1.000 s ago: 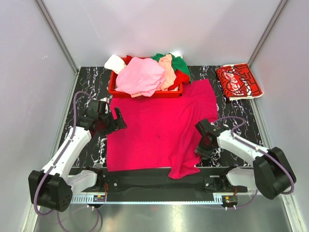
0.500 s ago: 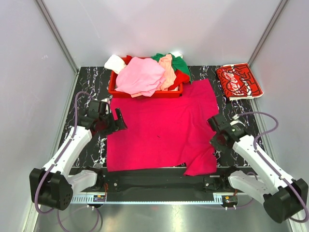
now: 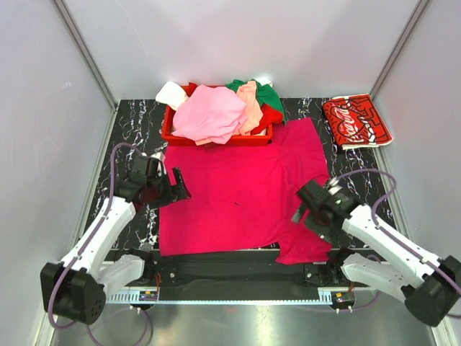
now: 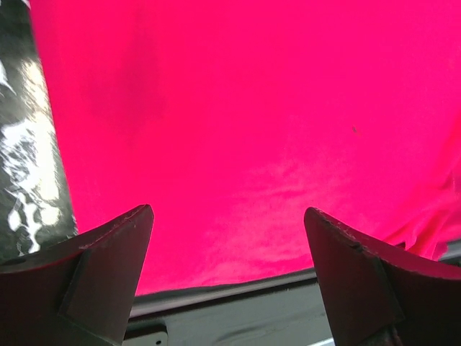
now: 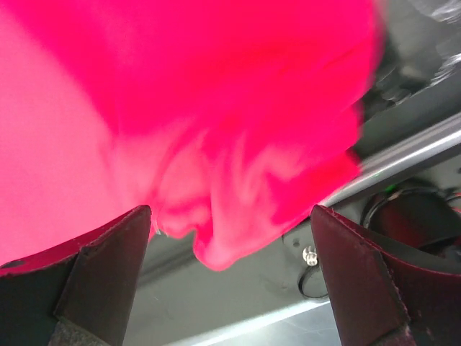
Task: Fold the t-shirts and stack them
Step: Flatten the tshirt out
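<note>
A plain magenta t-shirt (image 3: 238, 191) lies spread flat on the dark marble table (image 3: 133, 130). Its near right corner (image 3: 302, 249) is rumpled and hangs over the front rail. My left gripper (image 3: 175, 186) hovers open at the shirt's left edge, over magenta cloth (image 4: 238, 108) and holding nothing. My right gripper (image 3: 302, 220) stands open above the rumpled corner (image 5: 216, 216), gripping no cloth. A red t-shirt with white Coca-Cola script (image 3: 355, 121) lies folded at the back right.
A red plastic basket (image 3: 216, 135) at the back holds pink (image 3: 210, 112), peach (image 3: 251, 104), green (image 3: 270, 94) and white (image 3: 171, 94) tees piled up. The black front rail (image 3: 216, 263) runs under the shirt's near edge. Grey walls close in on both sides.
My right gripper pulled the shirt's near right part outward, then opened and let it go, and swung back over that corner. The left arm shifted slightly toward me.
</note>
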You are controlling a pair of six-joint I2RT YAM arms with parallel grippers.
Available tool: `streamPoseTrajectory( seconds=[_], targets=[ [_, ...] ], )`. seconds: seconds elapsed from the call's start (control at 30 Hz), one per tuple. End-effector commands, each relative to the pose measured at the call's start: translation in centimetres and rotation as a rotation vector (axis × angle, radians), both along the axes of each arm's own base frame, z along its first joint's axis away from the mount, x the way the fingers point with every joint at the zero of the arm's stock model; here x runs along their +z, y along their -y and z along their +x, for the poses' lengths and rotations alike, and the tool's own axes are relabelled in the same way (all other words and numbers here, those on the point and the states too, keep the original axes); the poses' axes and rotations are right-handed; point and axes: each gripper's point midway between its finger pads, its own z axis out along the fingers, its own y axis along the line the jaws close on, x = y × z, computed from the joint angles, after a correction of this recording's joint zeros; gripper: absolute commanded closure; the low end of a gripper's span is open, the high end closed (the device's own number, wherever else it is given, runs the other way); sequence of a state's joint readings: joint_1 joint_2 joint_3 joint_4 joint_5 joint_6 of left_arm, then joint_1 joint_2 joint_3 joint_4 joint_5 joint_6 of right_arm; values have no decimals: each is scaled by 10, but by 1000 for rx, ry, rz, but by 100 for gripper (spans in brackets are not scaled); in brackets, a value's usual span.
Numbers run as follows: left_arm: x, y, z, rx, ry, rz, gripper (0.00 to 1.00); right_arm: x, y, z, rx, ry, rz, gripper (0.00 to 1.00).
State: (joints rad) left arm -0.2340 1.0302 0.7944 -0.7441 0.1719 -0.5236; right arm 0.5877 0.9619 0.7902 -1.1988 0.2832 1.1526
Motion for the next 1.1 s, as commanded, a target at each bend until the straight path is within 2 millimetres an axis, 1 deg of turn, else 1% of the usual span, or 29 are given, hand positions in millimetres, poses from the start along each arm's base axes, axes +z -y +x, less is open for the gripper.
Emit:
streamPoseTrajectory(
  seconds=[0.0,0.03,0.07,0.13,0.2,0.23,0.27,0.3,0.37,0.4,0.43,0.47,0.5,0.53,0.57,0.63,0.67,0.7,0.73,0.77,0.8,0.83,0.87,0.9,0.93,0.97,1.0,1.03,1.07],
  targets=[
    [7,7,-12,-9,33,-30,9,-17,-41,-34,82,-106,65,0],
    [6,12,-19,-31,26,-15,9,-18,-47,-39,109,-120,50,0],
    [8,14,-21,-20,25,-13,9,-24,-52,-55,183,-159,-9,0],
    [9,27,-31,-59,15,-46,10,-25,-62,-64,196,-174,-23,0],
    [0,36,-42,-65,-5,-70,10,-31,-65,-69,191,-191,-35,0],
    [-1,39,-38,-58,11,-83,10,-32,-66,-67,183,-182,-32,0],
    [-12,38,-39,-39,-12,-78,10,-31,-67,-56,173,-126,-37,0],
    [-14,40,-36,-38,-12,-79,11,-21,-72,-42,164,-81,-23,0],
    [-18,41,-21,-37,2,-47,11,-13,-68,-19,152,-35,-49,0],
    [-18,40,-13,-31,6,-39,11,-8,-66,-9,190,-27,-57,0],
    [-18,41,-7,-34,4,-34,11,-7,-54,8,130,-30,-55,0],
    [-19,43,4,-40,-7,-22,12,-6,-56,24,128,0,-30,0],
    [-19,41,16,-24,3,-23,12,-5,-50,35,171,13,-36,0],
    [-20,41,23,-23,4,-19,12,-5,-39,52,111,14,-4,1],
    [-24,41,33,-16,-10,-8,12,-7,-41,70,113,37,17,3],
    [-30,35,49,4,-16,12,12,-1,-33,100,146,66,3,3],
    [-38,34,58,10,-42,23,13,-12,-19,118,143,32,-29,3],
    [-42,30,65,25,-50,28,13,-8,-18,137,145,47,-23,3],
    [-46,30,70,28,-59,32,14,-11,-17,147,147,31,-10,4],
    [-55,29,76,31,-84,43,14,-27,-11,161,150,-10,-19,4],
    [-59,27,81,38,-88,47,14,-25,-13,178,153,6,-7,5],
    [-62,27,86,41,-89,53,15,-28,-12,187,150,2,-3,6],
    [-70,26,91,44,-108,61,15,-41,-11,195,154,-25,-8,7],
    [-74,23,95,54,-117,63,15,-39,-7,210,146,-8,-7,8],
    [-78,22,99,56,-124,65,16,-44,-6,216,141,-18,-4,8],
    [-86,22,103,64,-150,66,16,-61,-4,221,135,-55,1,8],
    [-90,17,108,79,-158,61,16,-62,2,233,122,-50,8,9],
    [-91,17,114,89,-161,53,18,-68,2,238,119,-65,15,9],
    [-99,15,116,98,-182,56,18,-87,4,239,118,-109,17,9]
  ],
)
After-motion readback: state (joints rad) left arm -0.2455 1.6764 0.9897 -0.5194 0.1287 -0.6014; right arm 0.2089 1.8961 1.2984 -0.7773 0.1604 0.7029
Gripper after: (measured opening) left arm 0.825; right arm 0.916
